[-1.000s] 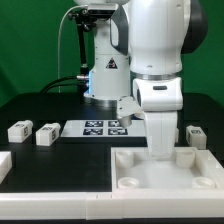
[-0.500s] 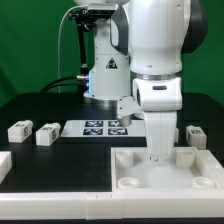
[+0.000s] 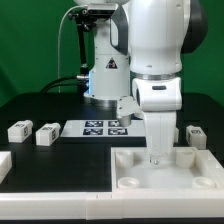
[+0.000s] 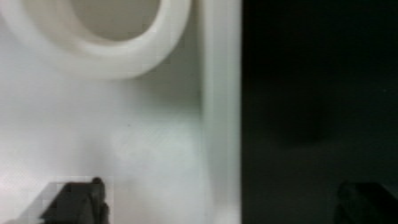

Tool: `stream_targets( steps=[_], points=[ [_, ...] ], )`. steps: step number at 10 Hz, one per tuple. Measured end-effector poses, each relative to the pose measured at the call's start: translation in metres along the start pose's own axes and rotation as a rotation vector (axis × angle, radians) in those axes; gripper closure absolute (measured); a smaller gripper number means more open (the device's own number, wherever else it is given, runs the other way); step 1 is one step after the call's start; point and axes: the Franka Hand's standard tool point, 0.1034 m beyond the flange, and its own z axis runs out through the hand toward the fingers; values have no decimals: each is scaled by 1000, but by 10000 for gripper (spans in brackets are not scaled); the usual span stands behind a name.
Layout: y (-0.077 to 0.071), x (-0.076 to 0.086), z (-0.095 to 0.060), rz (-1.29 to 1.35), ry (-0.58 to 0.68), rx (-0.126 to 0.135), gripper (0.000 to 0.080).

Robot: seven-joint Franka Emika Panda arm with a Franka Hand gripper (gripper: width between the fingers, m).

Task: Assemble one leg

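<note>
Black table, and nearest lies one socketed panel. Jaws hang spread and empty over its far edge. Drop lower and a fingertip could clip the rim and shove the panel. Four legs, none held: outer leg and inner leg beyond the panel toward the exterior view's left, third leg behind its other far corner, fourth mostly hidden behind the arm. One marker board beyond.

Black desk before a green backdrop: the marker board lies flat at centre, far side, while a large white panel with round corner sockets sits near, at the exterior view's right
</note>
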Motion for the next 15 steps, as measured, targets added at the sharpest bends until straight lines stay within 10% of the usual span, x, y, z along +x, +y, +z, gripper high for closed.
stream_targets(
  steps=[8, 15],
  points=[
    [-10, -5, -61, 163, -13, -88, 150],
    [-18, -7, -54, 765, 36, -61, 150]
  ],
)
